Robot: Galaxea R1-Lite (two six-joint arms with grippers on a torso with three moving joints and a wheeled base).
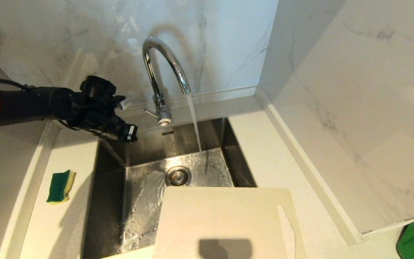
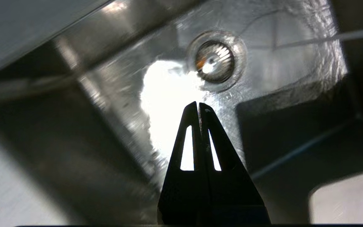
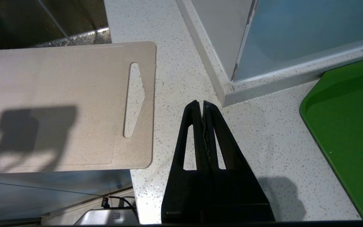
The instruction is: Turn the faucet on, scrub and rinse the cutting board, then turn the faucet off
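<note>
- While water pours from the faucet (image 1: 164, 72) into the sink (image 1: 178, 151), the first step looks done: the tap is on
- At about twelve o'clock in the head view stands the faucet, its stream landing just past the drain (image 1: 178, 176)
- At six o'clock lies the cutting board (image 1: 225, 223), flat across the near edge of the sink and partly on the counter (image 1: 275, 151), its handle slot toward the right; it appears dry, clear of the stream
- At nine o'clock hangs the left gripper (image 2: 198, 105), above the back left corner of the basin, fingers pressed together and empty
- At about eight o'clock a green and yellow sponge (image 1: 61, 186) rests on the counter, untouched and well apart from that gripper
- Over the counter beside the board's handle end, near a green tray (image 3: 348, 126), hovers the right gripper (image 3: 200, 104), pinched together with nothing between its fingers
- Left to do, as I judge it: pick up the sponge, scrub, rinse, then turn off the water
</note>
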